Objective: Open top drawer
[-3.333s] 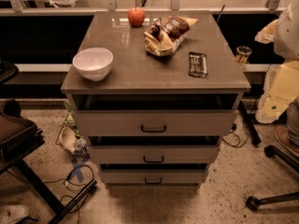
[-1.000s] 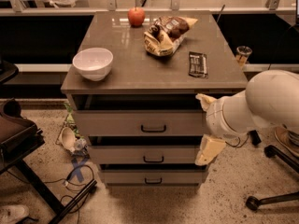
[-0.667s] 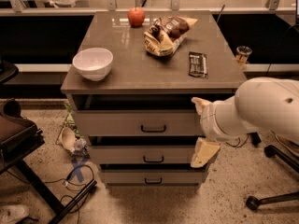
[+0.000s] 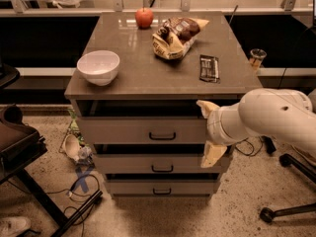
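Observation:
The top drawer (image 4: 128, 130) is the widest grey-beige front under the cabinet top, with a small dark bar handle (image 4: 162, 136) at its centre and a dark gap above it. My gripper (image 4: 210, 131) is at the drawer front's right end, on a thick white arm (image 4: 266, 116) reaching in from the right. It is open and empty: one cream finger (image 4: 206, 107) sits at the front's upper edge, the other (image 4: 213, 155) hangs lower, over the middle drawer (image 4: 128, 164). The gripper is well right of the handle.
On the cabinet top (image 4: 148, 78) are a white bowl (image 4: 98, 66), a red apple (image 4: 144, 17), a snack bag (image 4: 175, 36) and a dark bar wrapper (image 4: 209, 67). The bottom drawer (image 4: 162, 186) is lowest. A dark chair (image 4: 19, 142) stands left, with cables on the floor.
The white arm came into view from the right and moved left; the gripper now sits at the top drawer's right end. The drawers have not visibly moved.

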